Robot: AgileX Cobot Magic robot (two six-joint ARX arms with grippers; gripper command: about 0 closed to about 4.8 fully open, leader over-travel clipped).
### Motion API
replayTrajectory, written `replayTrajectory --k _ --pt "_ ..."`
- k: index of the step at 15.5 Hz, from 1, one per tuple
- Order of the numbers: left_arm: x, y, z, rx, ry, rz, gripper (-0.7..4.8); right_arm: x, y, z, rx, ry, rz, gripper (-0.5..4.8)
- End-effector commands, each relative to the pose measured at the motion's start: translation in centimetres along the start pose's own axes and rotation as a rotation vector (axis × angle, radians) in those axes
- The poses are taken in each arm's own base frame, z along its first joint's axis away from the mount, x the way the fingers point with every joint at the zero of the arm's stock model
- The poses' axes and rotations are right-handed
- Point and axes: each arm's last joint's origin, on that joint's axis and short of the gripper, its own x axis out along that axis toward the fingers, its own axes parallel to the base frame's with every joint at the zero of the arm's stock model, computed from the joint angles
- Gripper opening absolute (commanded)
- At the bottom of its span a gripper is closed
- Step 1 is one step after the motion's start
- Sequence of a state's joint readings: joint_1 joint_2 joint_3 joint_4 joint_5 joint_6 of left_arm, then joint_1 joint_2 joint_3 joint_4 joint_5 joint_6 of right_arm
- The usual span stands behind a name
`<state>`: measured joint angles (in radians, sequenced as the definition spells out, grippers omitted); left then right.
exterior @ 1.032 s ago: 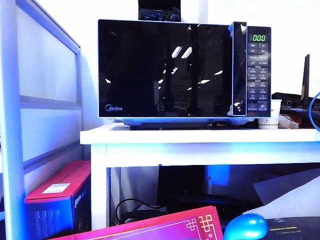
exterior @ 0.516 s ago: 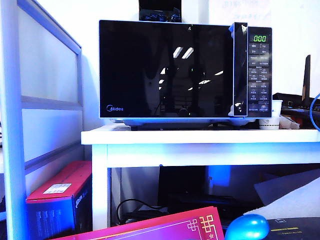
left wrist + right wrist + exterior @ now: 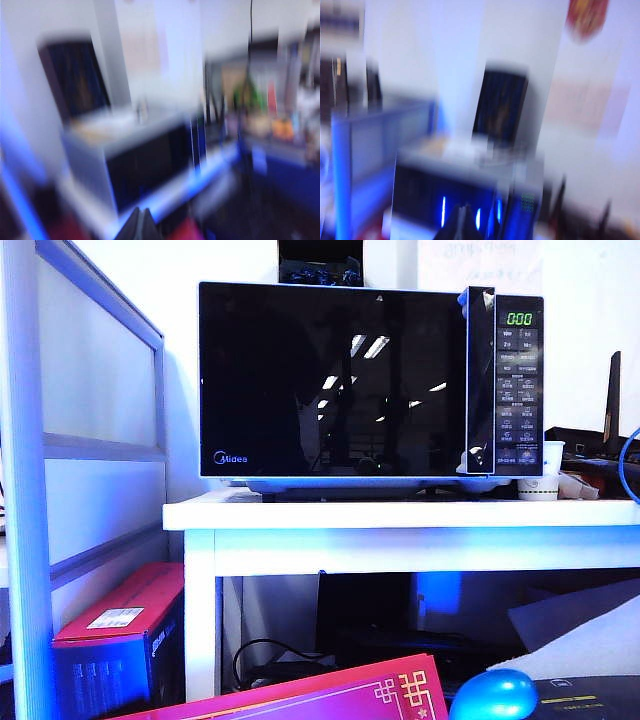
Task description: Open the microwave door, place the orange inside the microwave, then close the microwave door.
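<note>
Microwave [image 3: 370,385] shut on white table [image 3: 400,512]; both grippers raised, pinched closed, empty.

Door [image 3: 335,380] flush w/ front, handle strip beside btn panel. Left gripper [image 3: 138,225] & right gripper [image 3: 464,222]: dark fingertips pressed together, nothing between; each wrist view blurred, looking down on microwave from above. Neither arm seen in exterior view. Orange not visible. Blue egg [image 3: 493,694] low, in front of table.

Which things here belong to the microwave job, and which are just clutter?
For the job: microwave, its door closed; left gripper and right gripper, both shut and empty. No orange in view.

Lying about: blue egg-shaped object, red box, paper cup, white table.
</note>
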<state>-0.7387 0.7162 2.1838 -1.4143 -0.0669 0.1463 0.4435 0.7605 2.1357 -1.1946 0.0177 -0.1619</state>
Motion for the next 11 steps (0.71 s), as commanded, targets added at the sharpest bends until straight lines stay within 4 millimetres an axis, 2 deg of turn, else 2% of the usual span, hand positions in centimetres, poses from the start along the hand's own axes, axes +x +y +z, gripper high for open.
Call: replayTrajectory --k 1,2,3,4,5,6,7,8,9,11 --pt "-1.1 -0.1 -1.4 -0.029 0.022 -0.002 0.1 2.3 0.7 -2.9 -0.006 0.045 0.06 -0.01" --pt "-1.4 -0.2 -1.9 -0.044 0.026 0.002 0.1 3.4 1.0 -4.3 0.01 0.024 0.08 -0.01" --pt "-1.0 -0.2 -2.5 -0.045 0.055 0.019 0.1 5.4 1.6 -7.3 0.043 -0.001 0.1 -0.01" --pt "-0.1 -0.4 -3.3 -0.038 0.104 0.012 0.07 7.4 2.3 -10.8 0.062 -0.012 0.126 -0.01" --pt "0.7 -0.6 -3.9 -0.035 0.142 0.0 0.06 8.6 2.9 -13.9 0.064 -0.029 0.142 -0.01" --pt "1.5 -0.8 -4.8 -0.037 0.185 -0.021 -0.03 9.8 3.5 -17.9 0.075 -0.067 0.145 -0.01" --pt "2.6 -1.0 -5.8 -0.034 0.23 -0.028 -0.03 10.5 4.2 -22.1 0.121 -0.088 0.145 -0.01" --pt "3.3 -1.1 -6.1 -0.033 0.238 -0.029 -0.03 10.8 4.6 -24.2 0.128 -0.073 0.146 -0.01" --pt "5.0 -1.4 -6.9 -0.033 0.235 -0.031 -0.03 10.9 5.1 -27.0 0.13 -0.038 0.148 -0.01" --pt "8.1 -1.9 -9.1 -0.04 0.218 -0.038 -0.03 10.7 5.7 -30.7 0.146 0.017 0.151 -0.01"
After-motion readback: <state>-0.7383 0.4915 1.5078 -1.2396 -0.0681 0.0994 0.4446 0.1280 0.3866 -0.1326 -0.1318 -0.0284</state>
